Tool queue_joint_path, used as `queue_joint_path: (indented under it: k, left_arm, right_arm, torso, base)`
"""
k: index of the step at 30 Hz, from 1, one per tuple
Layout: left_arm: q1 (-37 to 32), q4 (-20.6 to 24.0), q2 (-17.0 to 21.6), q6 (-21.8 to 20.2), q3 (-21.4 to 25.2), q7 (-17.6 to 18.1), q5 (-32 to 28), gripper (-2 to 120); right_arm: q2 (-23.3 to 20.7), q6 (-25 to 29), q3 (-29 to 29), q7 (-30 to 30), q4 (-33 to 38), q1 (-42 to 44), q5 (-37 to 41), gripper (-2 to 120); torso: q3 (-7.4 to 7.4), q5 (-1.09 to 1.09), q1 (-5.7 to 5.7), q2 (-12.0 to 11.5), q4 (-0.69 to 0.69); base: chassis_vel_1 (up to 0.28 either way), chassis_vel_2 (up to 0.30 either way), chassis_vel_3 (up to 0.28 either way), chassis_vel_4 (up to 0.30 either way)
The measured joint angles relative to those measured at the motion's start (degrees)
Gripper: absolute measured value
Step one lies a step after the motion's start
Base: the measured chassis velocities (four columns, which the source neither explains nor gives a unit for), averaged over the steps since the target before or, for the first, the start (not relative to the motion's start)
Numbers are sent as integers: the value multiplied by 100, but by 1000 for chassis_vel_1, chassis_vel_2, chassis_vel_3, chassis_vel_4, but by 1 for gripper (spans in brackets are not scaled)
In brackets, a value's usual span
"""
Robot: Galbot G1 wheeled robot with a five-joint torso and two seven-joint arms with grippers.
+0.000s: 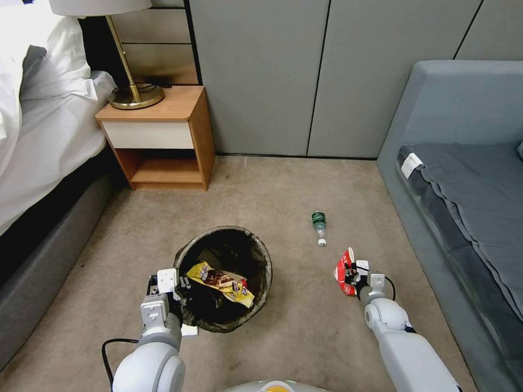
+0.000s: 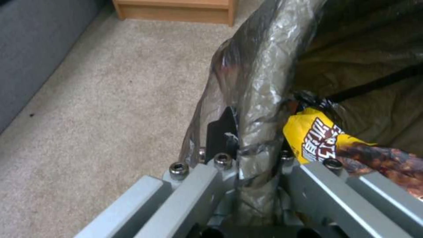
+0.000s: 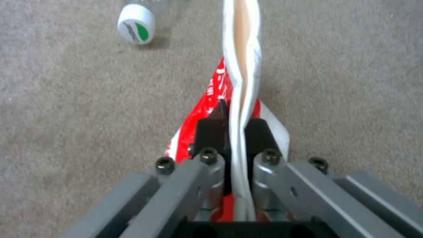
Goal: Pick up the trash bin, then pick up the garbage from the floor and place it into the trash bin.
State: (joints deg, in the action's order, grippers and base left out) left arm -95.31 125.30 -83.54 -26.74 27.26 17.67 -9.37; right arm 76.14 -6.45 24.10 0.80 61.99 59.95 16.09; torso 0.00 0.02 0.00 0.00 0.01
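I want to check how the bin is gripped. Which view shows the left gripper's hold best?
Left wrist view: the left gripper pinches the trash bin rim between its fingers. The head view shows it small at the rim; the right wrist view adds nothing.

no text reads clearly. my view shows illegible white-and-brown lettering on the yellow crinkled snack wrapper (image 2: pixel 319 140); a green mark on the white round bottle cap (image 3: pixel 136 23).

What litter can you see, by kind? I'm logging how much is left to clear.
Wrappers: 2, a yellow wrapper in the bin held by the left gripper, a red wrapper pinched in the right gripper.
Bottles: 1, the bottle on the carpet.
Scraps: 1, a white scrap on the carpet by the bin.
Total: 4
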Motion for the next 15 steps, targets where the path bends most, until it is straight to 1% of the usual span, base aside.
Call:
queue_joint_path:
  k: [10,14,15]
  left_arm:
    - [8,-24,-5,0,-4,0,-1,0]
    - [7,-35,-11,2,-4,0,-1,0]
    - [4,-37,-14,6,-4,0,-1,0]
  right_arm:
    - [42,171,-38,-184,303,49,-8,0]
    - [44,262,-42,-242,529,115,-4,0]
    - [39,357,-44,-272,699,156,5,0]
  torso:
    - [0,-2,0,0,0]
    - [0,-2,0,0,-1]
    - [0,-1,0,0,-1]
  base:
    - [0,0,0,0]
    - [0,0,0,0]
    - [0,0,0,0]
